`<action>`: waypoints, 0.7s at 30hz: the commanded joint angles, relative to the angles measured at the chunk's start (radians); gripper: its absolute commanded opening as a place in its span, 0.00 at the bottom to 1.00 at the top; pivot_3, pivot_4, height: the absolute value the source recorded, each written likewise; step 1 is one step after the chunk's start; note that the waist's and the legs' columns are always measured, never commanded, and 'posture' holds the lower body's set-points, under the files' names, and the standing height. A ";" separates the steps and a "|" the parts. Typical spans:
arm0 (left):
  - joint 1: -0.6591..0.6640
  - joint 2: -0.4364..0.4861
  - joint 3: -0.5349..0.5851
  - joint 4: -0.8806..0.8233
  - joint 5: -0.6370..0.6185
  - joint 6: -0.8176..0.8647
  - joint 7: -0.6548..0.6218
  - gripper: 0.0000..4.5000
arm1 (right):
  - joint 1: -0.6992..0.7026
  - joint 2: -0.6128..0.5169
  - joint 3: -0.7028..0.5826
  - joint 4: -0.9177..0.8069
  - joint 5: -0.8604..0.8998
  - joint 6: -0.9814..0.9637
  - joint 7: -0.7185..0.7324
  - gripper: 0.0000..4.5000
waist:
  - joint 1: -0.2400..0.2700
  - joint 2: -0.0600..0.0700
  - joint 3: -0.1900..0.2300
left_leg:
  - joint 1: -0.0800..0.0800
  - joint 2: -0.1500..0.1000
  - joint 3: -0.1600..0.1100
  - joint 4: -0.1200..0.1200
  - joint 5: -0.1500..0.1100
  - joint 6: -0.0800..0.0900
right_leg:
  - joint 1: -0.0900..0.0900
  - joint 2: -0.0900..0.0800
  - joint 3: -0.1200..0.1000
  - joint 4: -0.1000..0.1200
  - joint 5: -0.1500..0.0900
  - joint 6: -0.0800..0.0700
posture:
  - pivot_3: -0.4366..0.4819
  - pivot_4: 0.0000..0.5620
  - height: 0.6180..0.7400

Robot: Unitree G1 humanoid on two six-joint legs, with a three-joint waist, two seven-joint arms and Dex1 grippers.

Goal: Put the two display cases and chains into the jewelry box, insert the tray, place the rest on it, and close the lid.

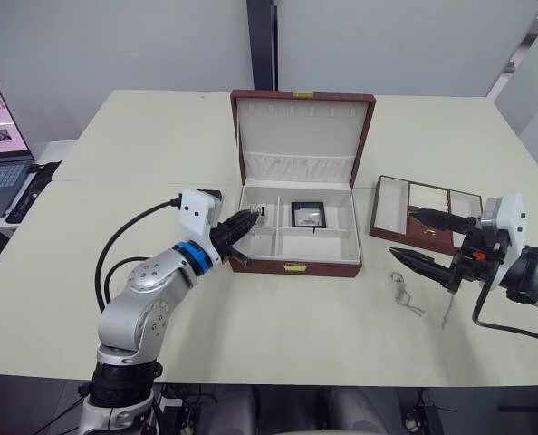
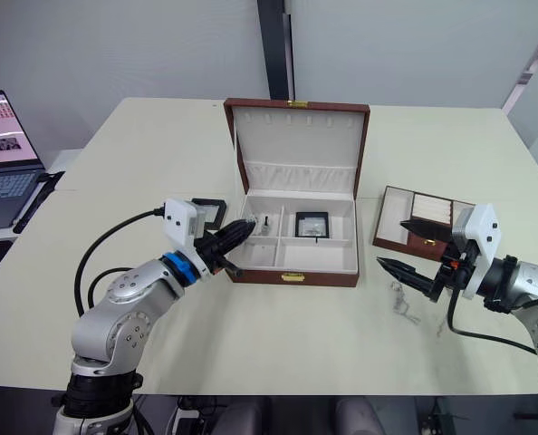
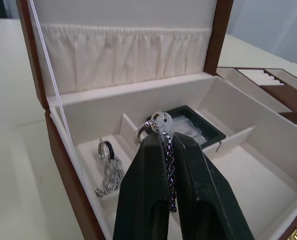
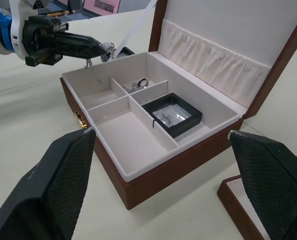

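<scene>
We have the jewelry box [image 1: 296, 231] open from above, its lid [image 1: 298, 136] standing upright behind as a back wall. Just beyond our left gripper [image 3: 169, 131], pinched on a chain [image 3: 167, 167], dividers and another chain [image 3: 107, 170] crowd the near compartment. A display case [image 4: 171, 114] fills the far one. Ahead of the spread right gripper [image 1: 425, 237], bare table [image 1: 305, 317] lies free; the tray [image 1: 414, 210] sits beside it.

The jewelry box [image 1: 294, 265] stands with its lid [image 1: 301, 136] raised. One display case [image 1: 308, 215] lies inside, the other [image 2: 207, 212] beside it. My left gripper [image 3: 169, 142] pinches one chain [image 3: 167, 165]; another [image 3: 108, 172] lies inside. Two chains [image 1: 405, 292] lie near the tray [image 1: 423, 214].
</scene>
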 commanded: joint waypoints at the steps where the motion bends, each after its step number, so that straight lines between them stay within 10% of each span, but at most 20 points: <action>1: 0.010 0.002 -0.010 -0.014 0.000 -0.028 -0.019 0.00 | 0.005 -0.008 -0.039 -0.042 0.025 -0.002 -0.010 1.00 | 0.000 0.000 0.000 | 0.000 0.000 0.000 0.000 0.000 0.000 | 0.000 0.000 0.000 0.000 0.000 0.000 | 0.48 0.27 1.00; 17: 0.018 -0.010 -0.014 -0.059 -0.012 0.009 0.011 0.00 | 0.013 -0.028 -0.040 -0.054 0.048 0.003 -0.016 1.00 | 0.000 0.000 0.000 | 0.000 0.000 0.000 0.000 0.000 0.000 | 0.000 0.000 0.000 0.000 0.000 0.000 | 0.48 0.27 1.00; 21: 0.017 -0.009 -0.011 -0.052 -0.014 0.005 0.010 0.25 | 0.015 -0.035 -0.038 -0.059 0.058 0.010 -0.008 1.00 | 0.000 0.000 0.000 | 0.000 0.000 0.000 0.000 0.000 0.000 | 0.000 0.000 0.000 0.000 0.000 0.000 | 0.48 0.27 1.00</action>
